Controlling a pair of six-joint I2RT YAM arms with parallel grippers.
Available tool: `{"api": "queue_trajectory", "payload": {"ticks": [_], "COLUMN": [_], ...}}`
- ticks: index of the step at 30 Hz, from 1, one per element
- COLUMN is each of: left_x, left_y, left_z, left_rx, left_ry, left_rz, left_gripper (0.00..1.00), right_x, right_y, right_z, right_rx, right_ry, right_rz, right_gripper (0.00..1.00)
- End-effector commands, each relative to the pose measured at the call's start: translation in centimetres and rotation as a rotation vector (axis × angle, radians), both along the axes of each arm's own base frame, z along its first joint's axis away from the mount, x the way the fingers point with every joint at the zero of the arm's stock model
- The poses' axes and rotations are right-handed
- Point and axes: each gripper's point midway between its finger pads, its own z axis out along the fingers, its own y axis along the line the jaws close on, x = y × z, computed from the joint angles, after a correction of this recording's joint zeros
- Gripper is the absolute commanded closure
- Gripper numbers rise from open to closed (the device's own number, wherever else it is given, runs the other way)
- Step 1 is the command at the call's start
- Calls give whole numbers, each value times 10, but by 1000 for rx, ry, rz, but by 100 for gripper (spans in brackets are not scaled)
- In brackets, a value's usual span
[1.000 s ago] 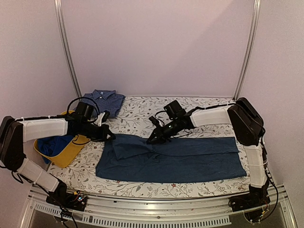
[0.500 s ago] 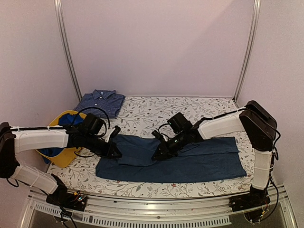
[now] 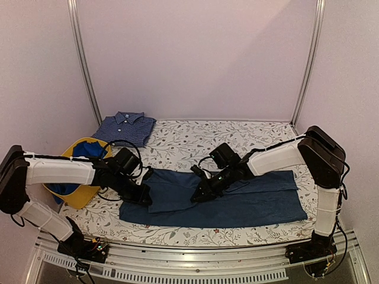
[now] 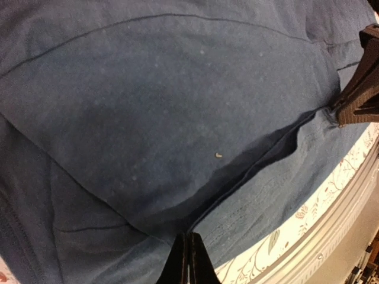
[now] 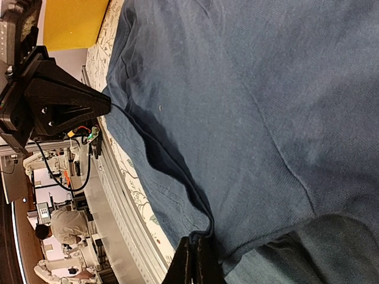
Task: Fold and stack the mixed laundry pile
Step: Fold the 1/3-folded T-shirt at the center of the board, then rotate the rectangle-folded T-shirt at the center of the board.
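Observation:
A large dark navy garment lies spread across the table, its left part folded over toward the front. My left gripper is shut on the folded edge at the left end. My right gripper is shut on the same edge further right, low over the cloth. In the left wrist view the left gripper pinches the fold; in the right wrist view the right gripper pinches the hem. A fine-checked blue collared shirt lies folded at the back left. A royal-blue piece sits in the tub.
A yellow plastic tub stands at the left edge, just behind my left arm. The floral table cover shows behind the garment, and a metal rail runs along the table's near edge.
Both grippers have moved toward the near edge, drawing the garment's far left edge over onto itself. The left arm still reaches across the tub.

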Motion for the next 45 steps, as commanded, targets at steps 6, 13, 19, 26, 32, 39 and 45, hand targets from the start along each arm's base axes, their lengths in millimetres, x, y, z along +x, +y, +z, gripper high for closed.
{"api": "queue_trajectory", "payload": {"ticks": [6,13,19,26,32,39,45], "left_x": [35,62,65,54,56,104,207], "left_y": [2,6,-15,-43,-29,-25,-55], "left_z": [-15,48,56,26,-27,-58,-70], "left_rx": [106,96,63,15,149,257,208], "left_ry": [-32,-204,-176,-70,23,29,-34], "left_rz": [26,74,23,43,123,177,148], "left_gripper": [81,48,47,53,55,57,60], "right_x": [0,20,50,72,55,17,14], "right_y": [-8,-37,-104,-148,-188,-231,-228], "right_z": [-13,44,36,-11,-61,-83,-65], "right_rx": [-86,-117,-223,-341,-450,-520,-449], "right_ry": [-13,-161,-172,-126,-4,111,123], "right_rz": [-17,-91,-220,-243,-254,-308,-363], "right_gripper": [76,50,46,49,50,50,48]}}
